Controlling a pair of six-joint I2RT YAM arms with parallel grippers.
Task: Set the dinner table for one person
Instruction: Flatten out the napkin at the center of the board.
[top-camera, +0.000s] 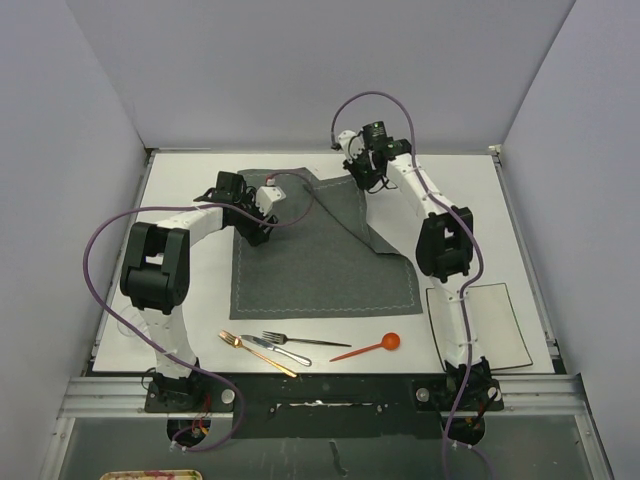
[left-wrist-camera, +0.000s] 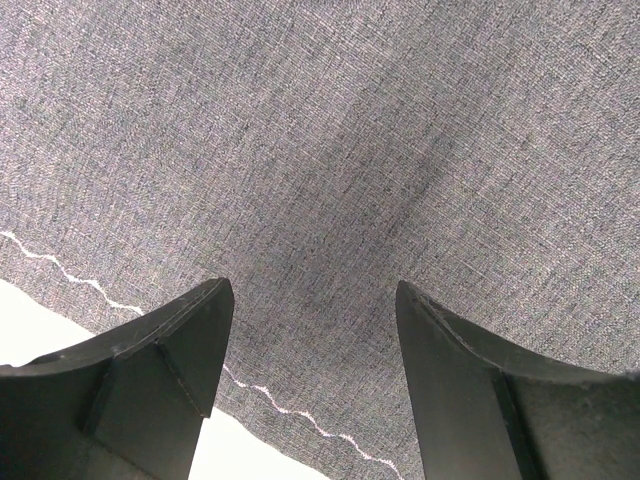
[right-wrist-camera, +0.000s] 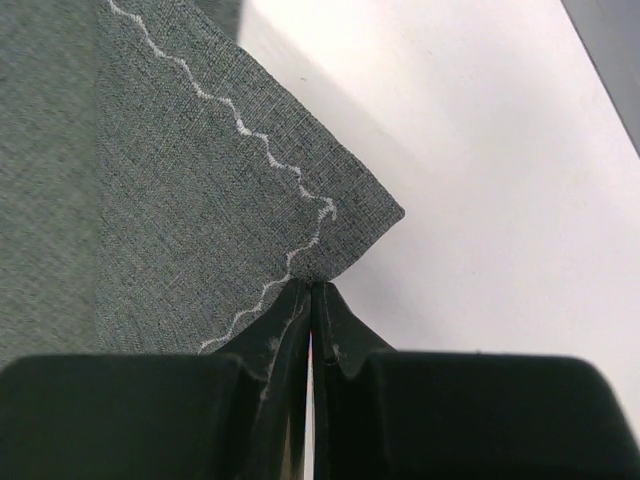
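Observation:
On the white dinner table lies a dark grey stitched placemat. Its far right corner is lifted and folded over. My right gripper is shut on that corner; in the right wrist view its closed fingertips pinch the placemat just below the white zigzag stitching, with bare table beyond. My left gripper hovers at the placemat's far left edge. In the left wrist view its jaws stand open over the cloth with nothing between them. White table shows past the stitched edge.
Near the front edge lie a gold utensil, a silver knife, a dark fork and an orange spoon. A square off-white plate sits at the near right, beside the right arm's base. Grey walls enclose the table.

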